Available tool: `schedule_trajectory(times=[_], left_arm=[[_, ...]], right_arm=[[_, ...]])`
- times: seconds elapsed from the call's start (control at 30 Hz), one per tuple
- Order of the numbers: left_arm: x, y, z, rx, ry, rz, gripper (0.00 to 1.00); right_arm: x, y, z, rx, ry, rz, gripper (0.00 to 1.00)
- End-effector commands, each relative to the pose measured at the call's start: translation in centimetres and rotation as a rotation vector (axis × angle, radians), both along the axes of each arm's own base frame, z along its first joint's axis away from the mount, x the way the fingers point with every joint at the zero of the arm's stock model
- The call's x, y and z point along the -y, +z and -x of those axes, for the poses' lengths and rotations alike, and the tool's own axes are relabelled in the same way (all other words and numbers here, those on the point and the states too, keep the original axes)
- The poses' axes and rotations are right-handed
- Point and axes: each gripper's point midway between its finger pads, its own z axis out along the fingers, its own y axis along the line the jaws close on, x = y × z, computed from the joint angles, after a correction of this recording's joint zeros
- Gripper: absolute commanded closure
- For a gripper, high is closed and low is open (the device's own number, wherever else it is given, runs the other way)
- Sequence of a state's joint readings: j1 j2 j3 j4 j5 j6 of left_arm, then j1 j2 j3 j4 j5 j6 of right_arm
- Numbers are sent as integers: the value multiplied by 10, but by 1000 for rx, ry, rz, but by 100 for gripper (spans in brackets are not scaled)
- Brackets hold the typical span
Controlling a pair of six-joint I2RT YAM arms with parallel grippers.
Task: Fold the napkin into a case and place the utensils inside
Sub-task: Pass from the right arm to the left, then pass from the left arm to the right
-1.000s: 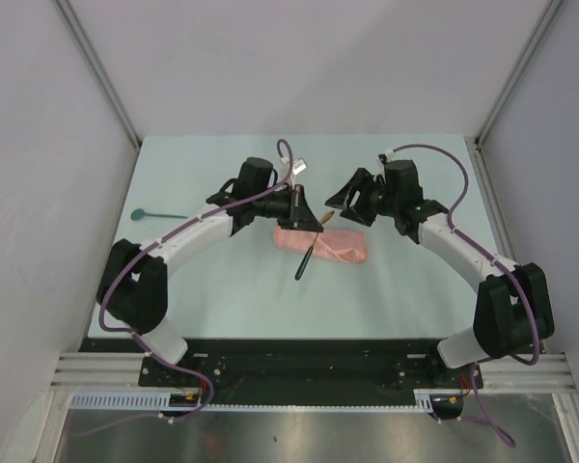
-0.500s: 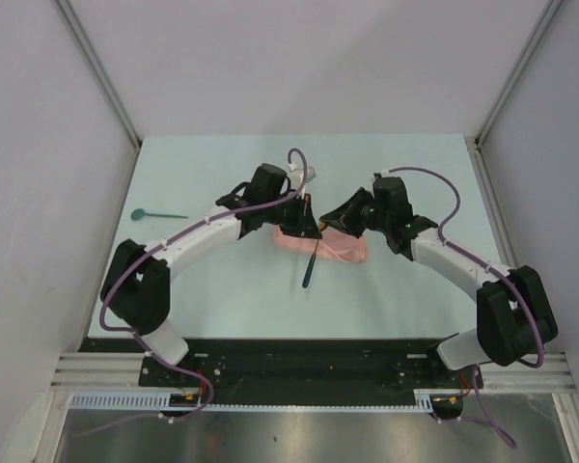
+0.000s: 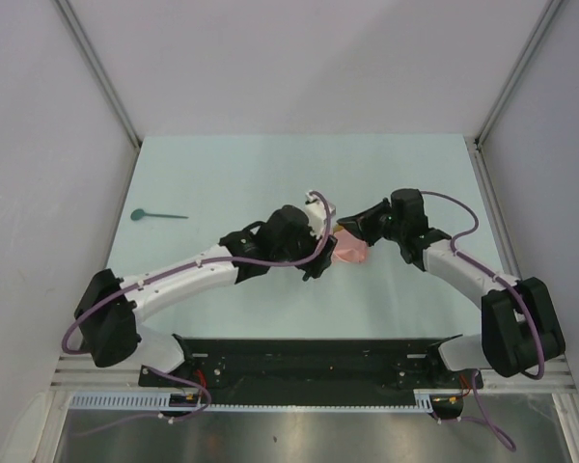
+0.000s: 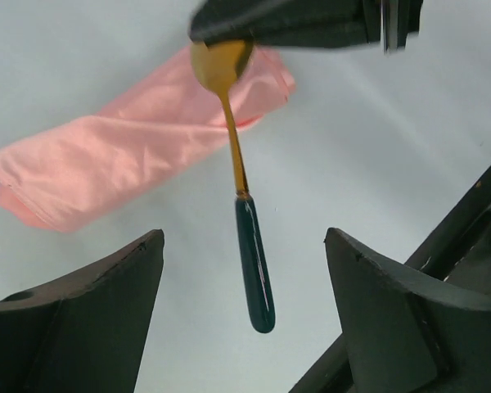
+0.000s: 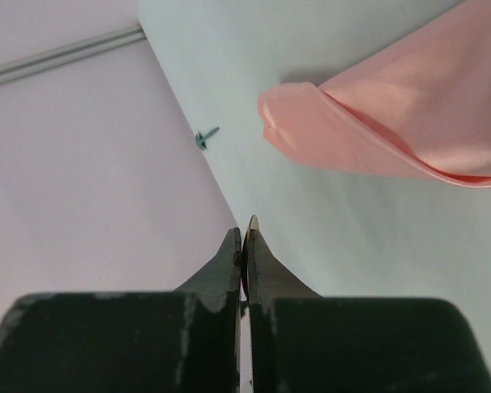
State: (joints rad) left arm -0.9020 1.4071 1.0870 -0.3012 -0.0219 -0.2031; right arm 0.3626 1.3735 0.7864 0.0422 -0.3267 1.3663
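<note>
The napkin [image 3: 352, 253], folded into a narrow salmon-pink case [image 4: 123, 164], lies mid-table, its open end showing in the right wrist view [image 5: 409, 123]. The spoon [image 4: 238, 172] with the golden-brown bowl hangs above the table beside the case, dark teal handle down. My right gripper [image 5: 245, 228] is shut on its bowl, whose gold edge [image 5: 252, 220] pokes out between the fingers. My left gripper [image 4: 244, 237] stands wide open around the handle without touching it. The second spoon [image 3: 157, 214], teal-green, lies far left on the table and is small in the right wrist view [image 5: 204, 137].
The left arm [image 3: 203, 265] stretches low across the table's middle and hides part of the case from above. White walls [image 3: 58, 145] close in the pale table [image 3: 270, 164] on three sides. The black base rail [image 3: 299, 357] runs along the near edge.
The left gripper has opened and let go of the gold-bowled spoon, and its arm has swung nearer. The right gripper has shut on the spoon's bowl.
</note>
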Motion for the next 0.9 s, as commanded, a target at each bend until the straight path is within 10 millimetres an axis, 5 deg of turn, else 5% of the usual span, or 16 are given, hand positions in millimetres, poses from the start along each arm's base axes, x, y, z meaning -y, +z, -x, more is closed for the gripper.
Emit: schedule_trajectory(times=[0.0,0.13,0.23,0.27,0.3,0.37,0.4,0.43,0.57,0.73,0.87], left_arm=[[-2,-18,3,59,-32,-144,15],[-7,-38,-6,18,10,-271,25],[-1,-34,-2,-2,-37,-235,78],[-8,-31,-11,-28,-25,-215,92],[4,-27,6,-135,-141,-116,94],[-8,-16,-3,-295,-178,29,96],[-1,-2,17,-432,-279,167,97],[-2,1,21,-485,-311,244,100],[-10,17,40,-650,-431,407,100],[-8,24,63,-830,-487,537,100],[-11,29,68,-830,-498,554,100]], right_arm=[[7,25,-5,41,-58,-81,100],[8,33,-1,48,-51,-123,100],[13,44,-4,128,-37,-141,99],[8,57,1,204,38,-179,90],[11,56,5,303,94,-152,71],[13,66,8,471,215,-50,35],[17,76,1,611,318,95,29],[28,48,7,503,365,164,27],[36,57,24,795,510,344,25],[16,72,48,1174,703,459,25],[17,69,36,1196,746,443,38]])
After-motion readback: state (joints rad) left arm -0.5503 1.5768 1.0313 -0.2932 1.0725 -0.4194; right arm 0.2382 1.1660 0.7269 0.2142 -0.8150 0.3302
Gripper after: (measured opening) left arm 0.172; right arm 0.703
